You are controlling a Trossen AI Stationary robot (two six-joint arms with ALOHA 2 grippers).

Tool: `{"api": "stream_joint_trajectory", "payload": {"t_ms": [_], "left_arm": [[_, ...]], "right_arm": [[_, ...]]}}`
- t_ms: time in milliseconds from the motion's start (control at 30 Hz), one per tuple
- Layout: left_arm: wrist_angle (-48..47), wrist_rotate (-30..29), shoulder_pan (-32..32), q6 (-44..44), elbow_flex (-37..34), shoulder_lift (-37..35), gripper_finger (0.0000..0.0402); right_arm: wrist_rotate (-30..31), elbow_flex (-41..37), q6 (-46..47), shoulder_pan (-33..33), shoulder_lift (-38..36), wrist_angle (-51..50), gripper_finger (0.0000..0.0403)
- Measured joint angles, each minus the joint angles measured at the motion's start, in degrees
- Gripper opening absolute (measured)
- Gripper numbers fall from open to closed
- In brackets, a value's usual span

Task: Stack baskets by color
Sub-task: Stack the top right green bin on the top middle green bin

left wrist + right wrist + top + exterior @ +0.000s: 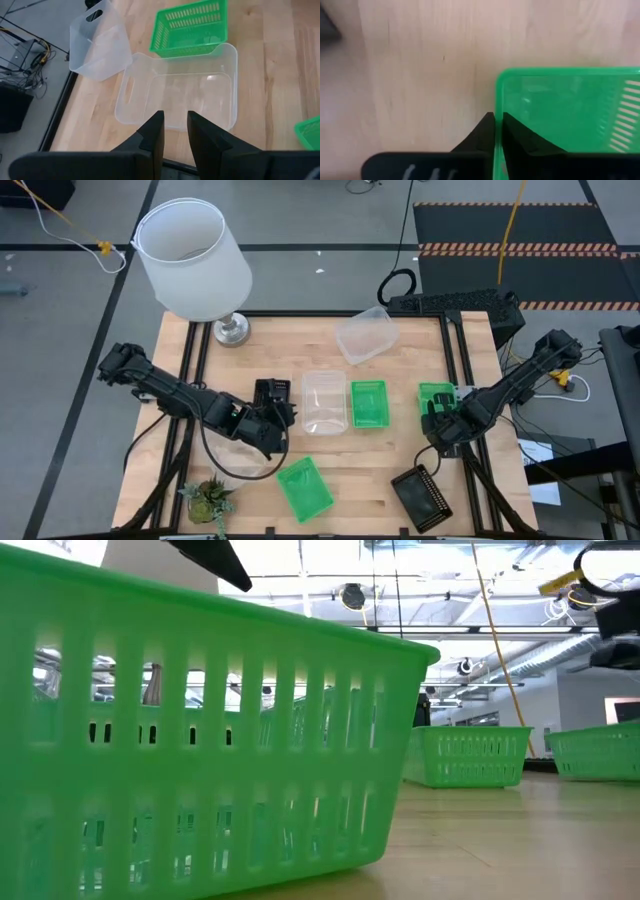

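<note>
Three green baskets stand on the table: one at the right (436,392), one in the middle (368,402), one at the near edge (305,488). My right gripper (496,131) points down and is shut on the right one, which rests on its bottom (598,752). A clear basket (323,400) stands upright beside the middle green one. Another clear basket (366,335) lies tipped farther back. A black basket (424,498) sits near right. My left gripper (175,134) hovers open just left of the upright clear basket (180,90), with nothing between its fingers. My right gripper pinches one wall of the right green basket at its rim (496,102), a little way from a corner. One finger is inside the basket and one (479,135) outside. The fingers come from above, pointing down.
A big white lamp (192,260) stands at the far left corner and a small plant (208,498) at the near left. A dark boxy shape (272,391) lies just beyond my left gripper. Bare wood lies between the near green basket and the black one.
</note>
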Motion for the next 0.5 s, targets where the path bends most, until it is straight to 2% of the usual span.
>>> {"api": "stream_joint_trajectory", "payload": {"t_ms": [233, 500], "left_arm": [[0.07, 0.0, 0.07, -0.02, 0.0, 0.01, 0.0088], [0.24, 0.0, 0.07, -0.04, 0.0, 0.01, 0.0088]], "right_arm": [[2.85, 6.66, 4.38, -0.28, 2.03, -2.89, 0.0006], [5.45, 18.25, 6.58, -1.5, 9.55, -11.78, 0.0004]]}}
